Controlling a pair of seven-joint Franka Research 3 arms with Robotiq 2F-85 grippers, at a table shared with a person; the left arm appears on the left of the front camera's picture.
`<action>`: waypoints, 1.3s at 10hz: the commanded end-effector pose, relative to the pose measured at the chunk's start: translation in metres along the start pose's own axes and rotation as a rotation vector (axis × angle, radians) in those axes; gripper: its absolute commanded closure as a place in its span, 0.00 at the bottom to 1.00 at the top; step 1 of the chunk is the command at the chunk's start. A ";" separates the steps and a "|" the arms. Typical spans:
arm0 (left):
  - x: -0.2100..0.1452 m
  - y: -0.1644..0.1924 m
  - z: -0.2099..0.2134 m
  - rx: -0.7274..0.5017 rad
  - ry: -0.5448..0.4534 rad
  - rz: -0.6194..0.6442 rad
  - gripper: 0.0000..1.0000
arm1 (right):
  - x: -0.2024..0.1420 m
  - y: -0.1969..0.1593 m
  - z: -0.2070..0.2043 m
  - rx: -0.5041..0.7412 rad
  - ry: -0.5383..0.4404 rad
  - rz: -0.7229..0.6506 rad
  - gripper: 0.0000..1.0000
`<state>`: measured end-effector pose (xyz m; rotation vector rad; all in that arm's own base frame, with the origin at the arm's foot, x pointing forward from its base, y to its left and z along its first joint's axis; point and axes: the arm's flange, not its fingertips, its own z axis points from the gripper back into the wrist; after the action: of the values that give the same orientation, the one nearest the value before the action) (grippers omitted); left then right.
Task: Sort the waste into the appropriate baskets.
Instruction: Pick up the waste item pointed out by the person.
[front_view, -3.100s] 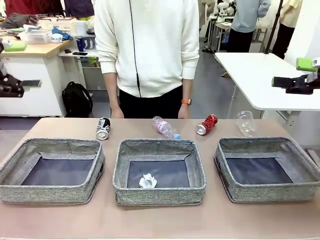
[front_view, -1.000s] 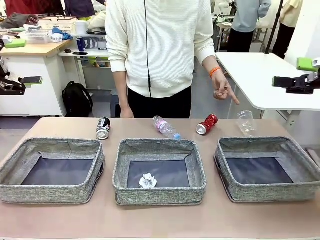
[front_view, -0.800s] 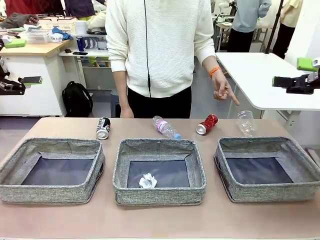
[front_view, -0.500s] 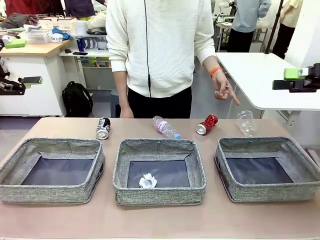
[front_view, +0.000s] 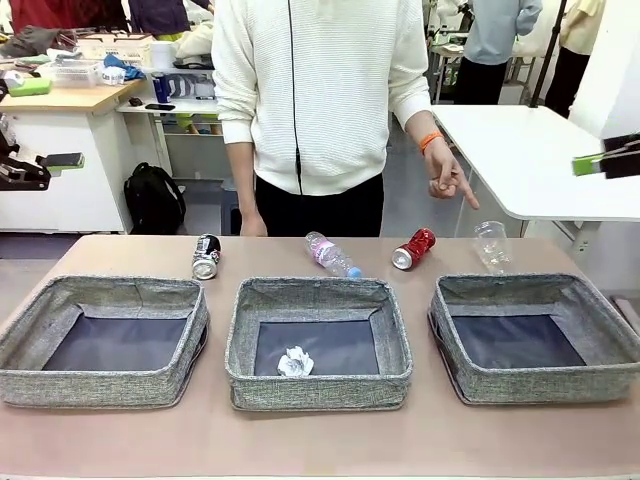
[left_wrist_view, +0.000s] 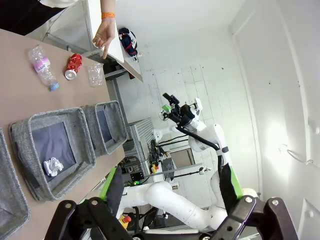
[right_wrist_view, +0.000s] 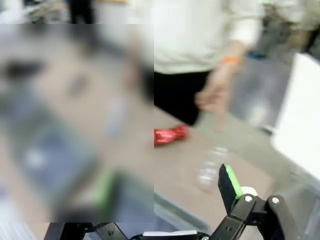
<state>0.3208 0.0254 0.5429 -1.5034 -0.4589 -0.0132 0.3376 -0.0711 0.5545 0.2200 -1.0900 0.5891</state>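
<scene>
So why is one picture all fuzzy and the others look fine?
Right wrist view: smeared and blurry, worst on its left half, though the red drink can can be made out. Front view: sharp, even the crumpled white paper ball. Left wrist view: sharp too, but rolled, so the table looks tilted.

Paper ball (front_view: 295, 362) inside middle basket (front_view: 318, 388); black can (front_view: 206, 257), bottle (front_view: 331, 255), red can (front_view: 414, 249), cup (front_view: 491, 246) (upright?) behind.

The front view is bright and evenly lit, sharp throughout, with only faint, soft shadows under the baskets (front_view: 318, 378). The left wrist view is crisp but rolled sideways, and its white wall (left_wrist_view: 265, 75) at right is nearly washed out. The right wrist view is heavily blurred, worst at left. The red drink can (right_wrist_view: 170, 135) is smeared there.
</scene>
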 end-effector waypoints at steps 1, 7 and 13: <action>-0.002 -0.002 0.001 0.003 0.010 -0.002 0.00 | -0.008 0.007 -0.009 0.155 -0.029 -0.057 0.00; -0.002 -0.002 0.001 0.003 0.010 -0.002 0.00 | 0.021 -0.002 -0.075 0.068 0.339 -0.180 0.00; -0.002 -0.002 0.001 0.003 0.010 -0.002 0.00 | -0.002 -0.052 -0.221 -0.042 0.571 -0.332 0.00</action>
<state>0.3209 0.0258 0.5425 -1.5027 -0.4582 -0.0118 0.5313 -0.0235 0.4458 0.1870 -0.4878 0.3089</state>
